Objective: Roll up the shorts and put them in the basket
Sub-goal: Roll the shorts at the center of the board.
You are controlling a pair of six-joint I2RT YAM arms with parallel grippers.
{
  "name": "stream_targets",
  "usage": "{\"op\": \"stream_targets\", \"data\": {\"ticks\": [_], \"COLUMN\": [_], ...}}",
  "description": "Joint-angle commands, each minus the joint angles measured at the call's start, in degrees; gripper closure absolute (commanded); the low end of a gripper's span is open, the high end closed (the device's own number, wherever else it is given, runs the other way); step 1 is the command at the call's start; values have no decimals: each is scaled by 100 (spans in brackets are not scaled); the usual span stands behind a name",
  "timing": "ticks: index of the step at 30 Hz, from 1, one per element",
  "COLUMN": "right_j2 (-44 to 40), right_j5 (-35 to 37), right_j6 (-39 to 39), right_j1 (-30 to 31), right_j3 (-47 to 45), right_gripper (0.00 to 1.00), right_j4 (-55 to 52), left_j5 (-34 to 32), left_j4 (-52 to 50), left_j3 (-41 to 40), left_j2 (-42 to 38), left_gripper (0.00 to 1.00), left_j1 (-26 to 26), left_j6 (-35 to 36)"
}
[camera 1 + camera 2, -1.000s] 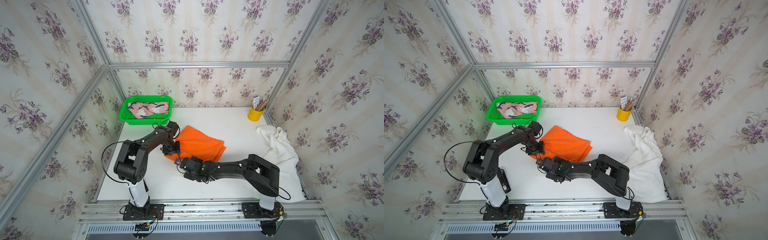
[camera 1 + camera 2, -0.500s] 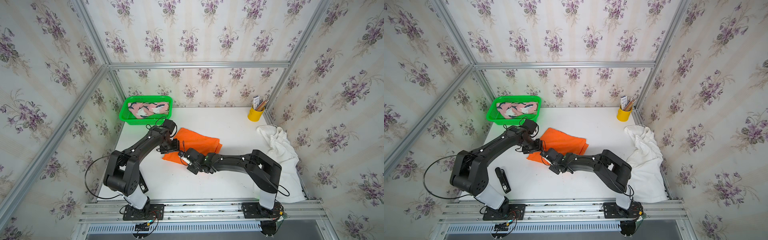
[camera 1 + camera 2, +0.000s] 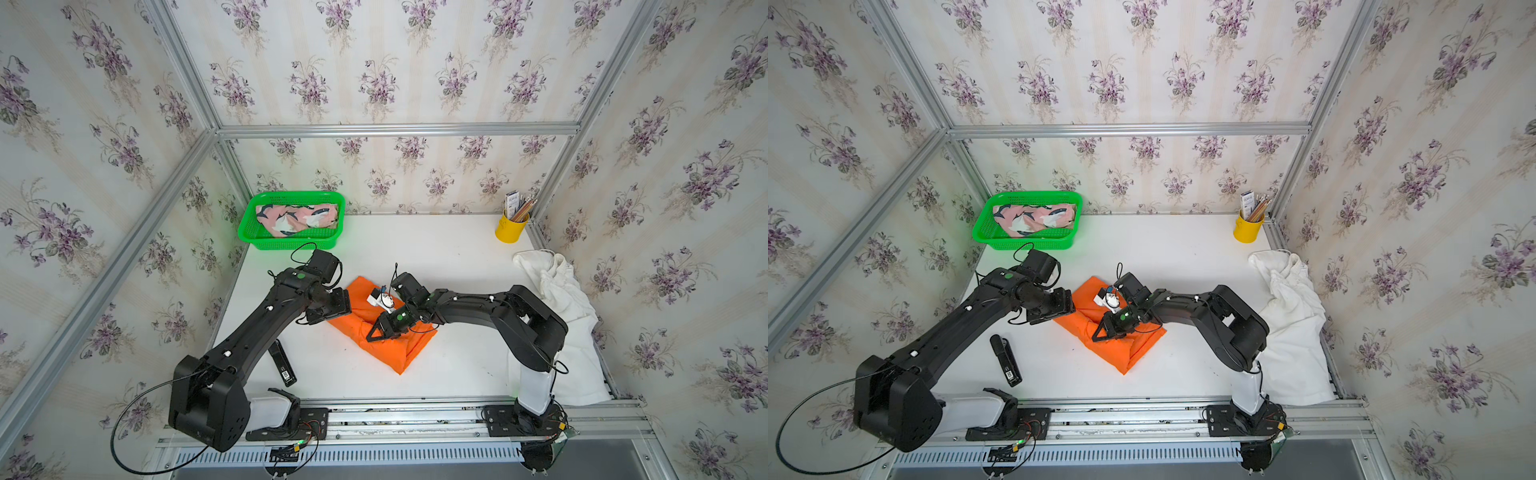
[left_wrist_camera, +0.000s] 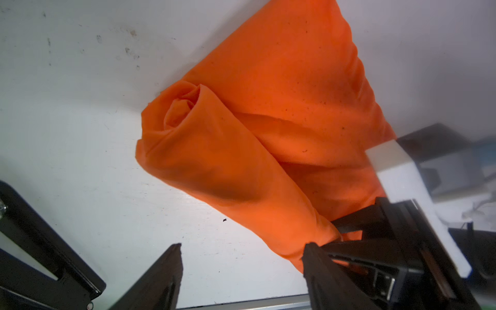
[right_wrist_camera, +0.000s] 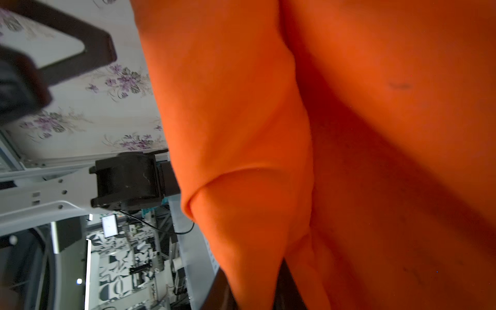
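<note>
Nearest, by the front edge of the desk [image 3: 436,257], left of middle: a black handheld device [image 3: 282,362], lying flat, well apart from the cloth.

Mid-desk: the orange shorts [image 3: 399,353], partly rolled. Roll along the left side, its spiral end plain in the left wrist view. Rest of the cloth crumpled, with one corner pointing toward the front edge.

Right gripper [image 3: 374,332]: down on the orange shorts, clenched on a fold of the cloth. In the right wrist view, orange fabric pinched between the dark fingers.

Left gripper [image 4: 241,247]: released, at the roll's far-left end. Jaws apart, bare desk between them, one finger [image 4: 316,257] just beside the roll.

Along the right edge: the white shorts [image 3: 561,299], bunched, stretching from the far half down to the front rail.

Far-left corner: a green basket [image 3: 249,232] holding the pink shorts [image 3: 291,218] with navy-and-white print.

Far-right corner: a yellow cup [image 3: 509,232], upright, with pencils in it.
</note>
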Motion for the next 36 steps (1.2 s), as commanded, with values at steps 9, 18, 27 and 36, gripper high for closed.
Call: {"op": "stream_targets", "data": {"ticks": [9,18,27,36], "right_j2": [0,-1495,-2298,-1106], "right_j5": [1104,2539,4682,6343], "right_j6": [-361,-1063,-1538,-3427], "right_j1": [-426,-402,392,2279], "right_j3": [-141,-1015,-329,989], "right_gripper": [60,61,49,22], "right_j4": [-735,-1916,-2486,-2819], "left_j5": [-77,-265,-231,-420], "left_j4": [450,396,288,-31], "left_j3": [719,839,950,1062], "left_j2": [2092,2757,2355,1883], "left_gripper": [41,41,35,32], "left_j1": [-133,-130,-130,202], "left_j6": [504,729,786,916]}}
